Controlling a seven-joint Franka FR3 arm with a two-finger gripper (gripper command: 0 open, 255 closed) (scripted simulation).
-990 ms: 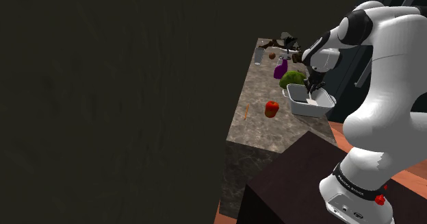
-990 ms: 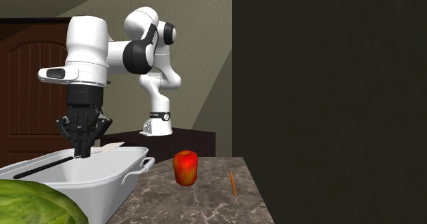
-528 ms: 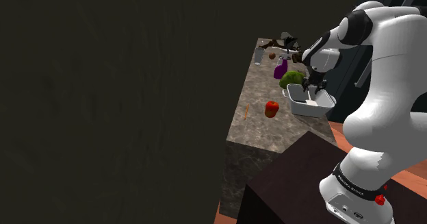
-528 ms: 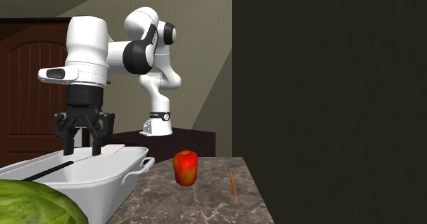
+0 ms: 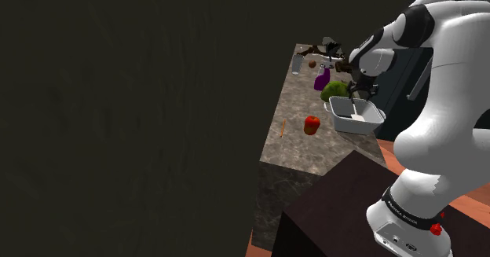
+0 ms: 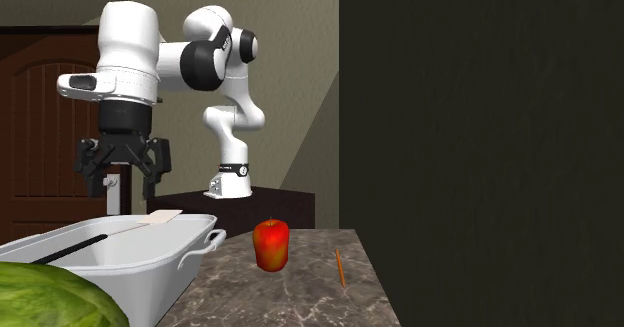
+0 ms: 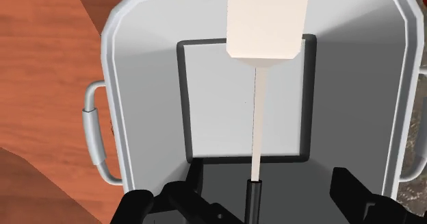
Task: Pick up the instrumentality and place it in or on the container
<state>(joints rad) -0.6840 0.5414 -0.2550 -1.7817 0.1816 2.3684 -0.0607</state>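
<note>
My fingers point(image 6: 152, 178) stand spread wide with nothing pinched between them, hanging over the white tub point(image 6: 150, 270) and clear of its rim. The tool I am meant to move, a flat spatula point(image 7: 265, 20) with a pale blade, a thin shaft and a dark grip, lies inside that tub directly beneath me. In the wrist view its dark grip sits low on the tub's floor between my two fingers point(image 7: 363, 201) without touching either, and its long axis runs straight away from me to the blade, which looks propped on the rim at the far side. My fingers open across that axis, not along it. I judge the placing done, so the coming move is only a lift away, and straight up seems safest because the shaft lies right under the gap. The tub point(image 5: 353, 122) sits by the counter point(image 5: 294, 149) edge on the shoulder view's right, near my stand, with wood floor beyond one of its loop handles. Just beside it, toward the far end of the counter, is a green leafy head point(image 5: 336, 90), then a purple bottle point(image 5: 321, 78). A red apple point(image 6: 271, 244) stands near the tub toward the middle of the counter, and a thin orange stick point(image 6: 340, 267) lies by the opposite edge. None of these stands in the way.
</note>
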